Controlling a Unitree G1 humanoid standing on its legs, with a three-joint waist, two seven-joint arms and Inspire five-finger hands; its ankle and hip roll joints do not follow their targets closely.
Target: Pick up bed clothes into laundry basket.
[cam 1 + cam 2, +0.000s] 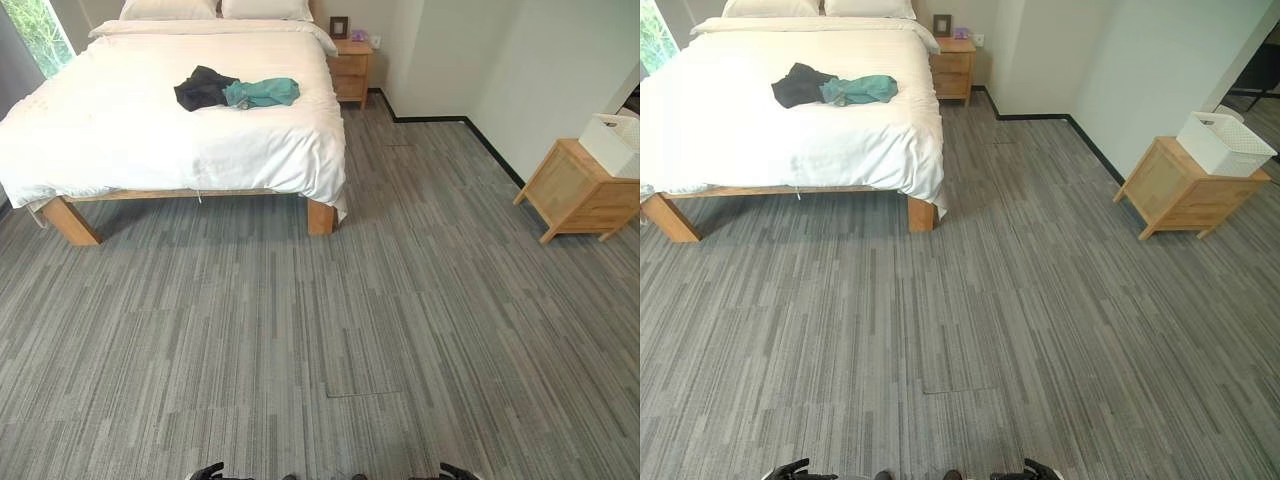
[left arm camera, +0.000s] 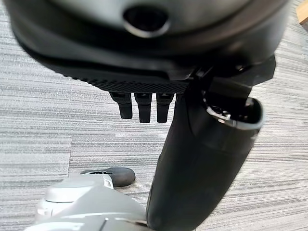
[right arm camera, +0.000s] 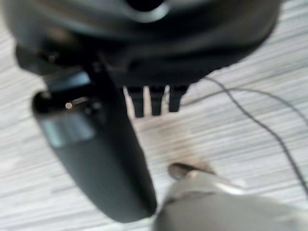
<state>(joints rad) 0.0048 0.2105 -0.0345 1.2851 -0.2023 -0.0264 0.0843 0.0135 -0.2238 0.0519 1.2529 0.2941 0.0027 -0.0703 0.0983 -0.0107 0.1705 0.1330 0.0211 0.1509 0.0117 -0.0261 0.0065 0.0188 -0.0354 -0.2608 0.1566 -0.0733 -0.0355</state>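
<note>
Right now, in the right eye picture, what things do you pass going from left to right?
Dark garment → teal garment → small nightstand by the bed's head → wooden side cabinet → white laundry basket on top of it.

Soft crumpled cloth garments [image 1: 237,91] on smooth white bedding [image 1: 150,130], pale wood bed frame [image 1: 70,220], matt striped carpet [image 1: 300,340]
</note>
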